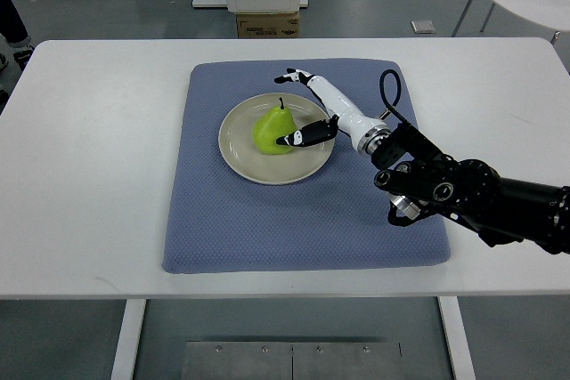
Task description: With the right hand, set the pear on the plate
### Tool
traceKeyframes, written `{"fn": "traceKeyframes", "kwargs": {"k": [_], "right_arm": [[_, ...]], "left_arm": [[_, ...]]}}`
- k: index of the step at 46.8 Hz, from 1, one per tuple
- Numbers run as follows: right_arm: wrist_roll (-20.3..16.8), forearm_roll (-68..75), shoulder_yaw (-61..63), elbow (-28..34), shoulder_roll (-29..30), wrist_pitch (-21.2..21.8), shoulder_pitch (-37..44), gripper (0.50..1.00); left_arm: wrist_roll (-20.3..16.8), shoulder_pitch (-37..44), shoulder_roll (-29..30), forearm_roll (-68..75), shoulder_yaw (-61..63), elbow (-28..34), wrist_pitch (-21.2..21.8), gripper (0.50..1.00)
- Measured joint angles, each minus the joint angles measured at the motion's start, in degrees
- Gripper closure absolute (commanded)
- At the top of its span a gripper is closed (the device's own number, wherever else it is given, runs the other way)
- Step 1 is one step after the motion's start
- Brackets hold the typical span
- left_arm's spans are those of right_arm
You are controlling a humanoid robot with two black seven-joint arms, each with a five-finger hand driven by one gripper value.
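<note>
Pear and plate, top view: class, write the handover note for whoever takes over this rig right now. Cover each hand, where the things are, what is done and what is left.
Right hand: over the plate's right side, fingers spread, the thumb at the pear's right side; whether it touches cannot be told. No closed grasp visible.
Left hand: not in view.
Pear: upright on the plate, stem up.
Plate: on the blue mat on the white table.
Done: pear is on the plate.
Left: draw the right hand clear without tipping the pear.
</note>
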Motion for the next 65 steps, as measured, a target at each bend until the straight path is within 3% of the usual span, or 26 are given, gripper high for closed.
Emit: {"fn": "traceKeyframes", "kwargs": {"k": [9,31,44,65], "right_arm": [[0.04,0.06,7.75,-0.12,-4.30,0.00,-1.31,0.500],[-0.22,2.38,31.35,-0.23,-9.69,0.57,-13.31,0.500],[-3.46,19.07,39.34,-3.23,-11.25,11.80,-14.69,0.500],[-10.17,25.73,55.21,-8.10,-11.00,19.56,-20.25,0.500]], "left_arm": [[-0.01,-0.01,0.00,0.00,0.00,0.00,0.00,0.500],[0.00,0.01,0.00,0.00,0.01,0.00,0.00,0.500],[-0.01,0.03,0.00,0.00,0.00,0.00,0.00,0.500],[0.00,0.02,0.00,0.00,0.00,0.00,0.00,0.500]]}}
